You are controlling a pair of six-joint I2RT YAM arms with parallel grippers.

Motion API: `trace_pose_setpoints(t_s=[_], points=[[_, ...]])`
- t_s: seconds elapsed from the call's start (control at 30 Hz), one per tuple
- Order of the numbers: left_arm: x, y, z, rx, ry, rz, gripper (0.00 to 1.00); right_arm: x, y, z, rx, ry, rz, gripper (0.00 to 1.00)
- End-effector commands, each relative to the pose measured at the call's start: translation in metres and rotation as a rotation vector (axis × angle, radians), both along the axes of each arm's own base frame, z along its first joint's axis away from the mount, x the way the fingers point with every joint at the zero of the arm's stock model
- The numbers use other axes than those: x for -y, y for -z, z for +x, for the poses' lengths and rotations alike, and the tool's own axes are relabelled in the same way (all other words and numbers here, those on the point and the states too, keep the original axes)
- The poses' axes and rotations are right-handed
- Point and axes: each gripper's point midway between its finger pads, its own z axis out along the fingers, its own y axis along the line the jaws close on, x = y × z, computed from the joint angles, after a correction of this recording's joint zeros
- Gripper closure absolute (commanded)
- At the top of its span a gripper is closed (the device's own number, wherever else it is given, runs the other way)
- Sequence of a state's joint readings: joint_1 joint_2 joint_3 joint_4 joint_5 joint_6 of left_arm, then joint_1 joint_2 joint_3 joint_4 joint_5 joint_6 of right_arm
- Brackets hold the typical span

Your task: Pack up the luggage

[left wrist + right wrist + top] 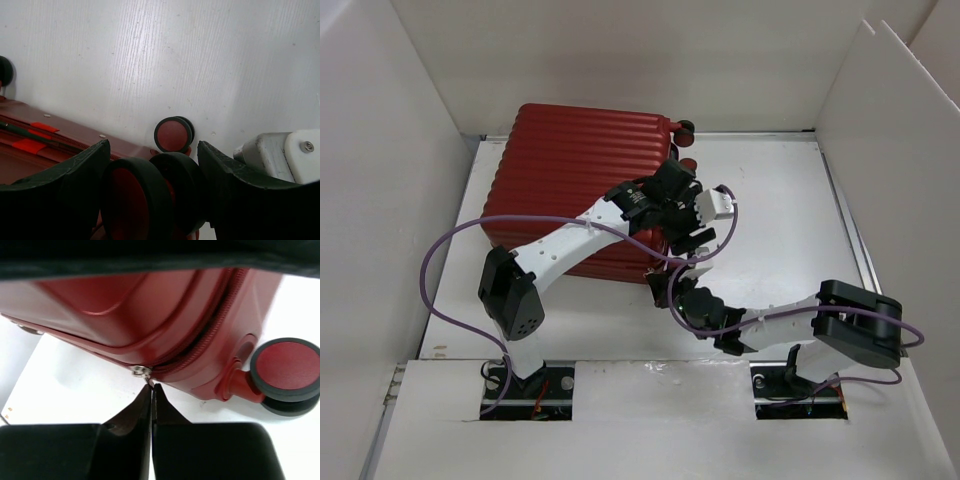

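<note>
The luggage (570, 160) lies shut and flat on the counter (770, 200), toward the far left, with its wheels pointing right. From how things lie, you are at the zipping step rather than loading. Your right gripper (151, 387) is at the near right corner of the case. Its jaws are closed tight together, and their tips appear to pinch the small tab of the zipper pull (141, 371), just beside the corner wheel (287, 367). Your left gripper (154, 147) is partly open around the double wheel (150, 195) on the case's right end, with both fingers seeming to press its sides. That looks like a brace. The next move calls for drawing the pull along the zipper (210, 335), following the seam rather than lifting away from it, since the hold on the tab is thin and could slip. I cannot tell from here which direction closes the zip. Hold the left side firm so the case doesn't slide or swivel on the counter as you pull.
</note>
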State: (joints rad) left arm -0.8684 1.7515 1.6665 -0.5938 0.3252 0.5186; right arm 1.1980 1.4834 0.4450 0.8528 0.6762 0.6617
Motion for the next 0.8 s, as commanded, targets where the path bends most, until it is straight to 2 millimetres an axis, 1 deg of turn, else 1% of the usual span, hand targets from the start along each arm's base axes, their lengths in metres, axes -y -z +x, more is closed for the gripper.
trace_pose_setpoints(t_s=[0.0,0.07,0.1,0.17,0.3,0.33,0.37,0.4,0.43,0.47,0.53,0.63,0.67,0.7,0.77], points=[[0.014,-0.074,0.03,0.141,-0.062,-0.229,1.0,-0.013,-0.035,0.009,0.056,0.013,0.085,1.0],[0.014,-0.074,0.03,0.141,-0.062,-0.229,1.0,-0.012,-0.035,0.01,0.052,0.025,0.092,1.0],[0.014,-0.074,0.03,0.141,-0.062,-0.229,1.0,-0.01,-0.031,0.009,0.049,0.025,0.084,1.0],[0.012,-0.068,0.029,0.136,-0.056,-0.212,1.0,-0.007,-0.03,0.008,0.053,0.024,0.074,1.0],[0.011,-0.068,0.03,0.14,-0.064,-0.209,1.0,-0.004,-0.029,0.007,0.052,0.024,0.071,1.0],[0.011,-0.068,0.03,0.14,-0.064,-0.209,1.0,-0.005,-0.027,0.006,0.047,0.011,0.063,0.87],[0.011,-0.068,0.03,0.14,-0.064,-0.209,1.0,-0.005,-0.027,0.006,0.047,0.011,0.063,0.83],[0.011,-0.068,0.03,0.14,-0.064,-0.209,1.0,-0.006,-0.024,0.006,0.033,0.012,0.053,0.74],[0.011,-0.068,0.03,0.14,-0.064,-0.209,1.0,-0.007,-0.022,0.006,0.02,0.014,0.052,0.74],[0.011,-0.068,0.03,0.14,-0.064,-0.209,1.0,-0.005,-0.019,0.009,0.012,0.038,0.038,0.69],[0.011,-0.068,0.03,0.14,-0.064,-0.209,1.0,-0.002,-0.014,0.011,-0.004,0.066,0.011,0.69],[0.011,-0.068,0.031,0.147,-0.058,-0.206,1.0,-0.007,-0.018,0.015,0.002,0.074,0.014,0.7],[0.011,-0.068,0.031,0.147,-0.058,-0.206,1.0,-0.006,-0.016,0.014,-0.001,0.074,0.005,0.7],[0.01,-0.068,0.032,0.151,-0.065,-0.202,1.0,-0.009,-0.02,0.015,0.003,0.074,0.015,0.74],[0.01,-0.068,0.032,0.151,-0.065,-0.202,1.0,-0.011,-0.015,0.016,-0.001,0.074,0.004,0.77]])
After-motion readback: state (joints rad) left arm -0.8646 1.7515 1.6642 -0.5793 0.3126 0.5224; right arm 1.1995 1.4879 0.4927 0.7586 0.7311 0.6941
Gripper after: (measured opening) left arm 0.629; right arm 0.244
